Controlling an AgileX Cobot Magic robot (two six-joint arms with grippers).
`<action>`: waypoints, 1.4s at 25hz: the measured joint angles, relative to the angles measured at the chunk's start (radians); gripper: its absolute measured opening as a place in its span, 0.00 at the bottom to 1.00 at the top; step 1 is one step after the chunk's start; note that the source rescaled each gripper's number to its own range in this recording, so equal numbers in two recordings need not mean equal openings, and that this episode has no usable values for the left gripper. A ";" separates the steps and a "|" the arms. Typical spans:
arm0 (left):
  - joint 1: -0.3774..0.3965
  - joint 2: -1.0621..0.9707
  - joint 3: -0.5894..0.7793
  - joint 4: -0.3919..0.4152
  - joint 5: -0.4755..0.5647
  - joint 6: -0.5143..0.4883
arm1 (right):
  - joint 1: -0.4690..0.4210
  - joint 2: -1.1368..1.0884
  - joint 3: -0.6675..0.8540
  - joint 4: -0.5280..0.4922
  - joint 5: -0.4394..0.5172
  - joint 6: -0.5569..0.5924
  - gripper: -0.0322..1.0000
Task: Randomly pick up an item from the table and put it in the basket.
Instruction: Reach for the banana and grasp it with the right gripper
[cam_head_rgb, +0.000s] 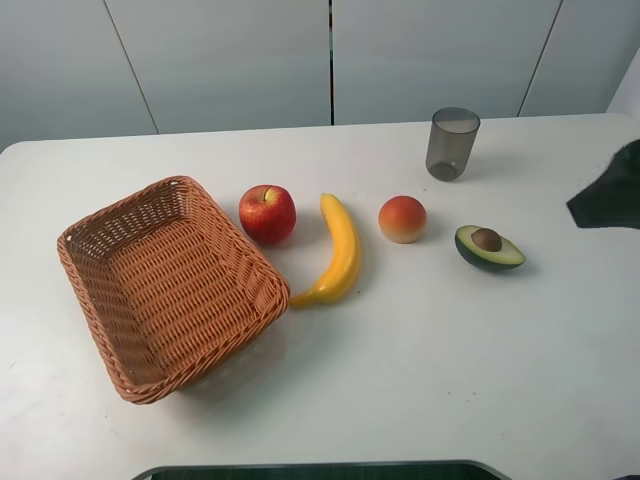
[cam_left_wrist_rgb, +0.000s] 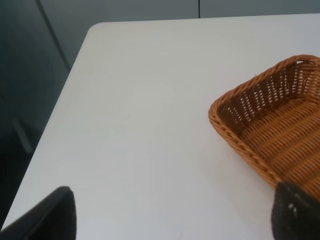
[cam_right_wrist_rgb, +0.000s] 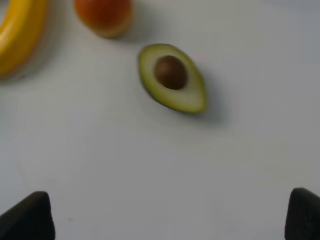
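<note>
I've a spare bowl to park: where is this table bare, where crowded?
Bare: the wide near stretch of table in front of the banana, peach and avocado half, and the far left corner beyond the basket. Crowded: the row from basket through apple to avocado half, with the grey cup behind.

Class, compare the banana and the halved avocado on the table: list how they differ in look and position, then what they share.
The banana is long, curved, yellow and whole; the avocado is a short green half, cut face up, showing its brown pit. The banana's lower tip lies by the basket rim; the avocado lies farthest from it. Both rest on the white table, outside the basket.
</note>
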 joint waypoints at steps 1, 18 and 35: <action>0.000 0.000 0.000 0.000 0.000 0.000 | 0.023 0.035 -0.016 0.000 -0.010 -0.005 1.00; 0.000 0.000 0.000 0.000 0.000 0.000 | 0.120 0.464 -0.137 -0.001 -0.144 -0.157 1.00; 0.000 0.000 0.000 0.000 0.000 0.000 | 0.052 0.683 -0.138 0.055 -0.244 -0.331 1.00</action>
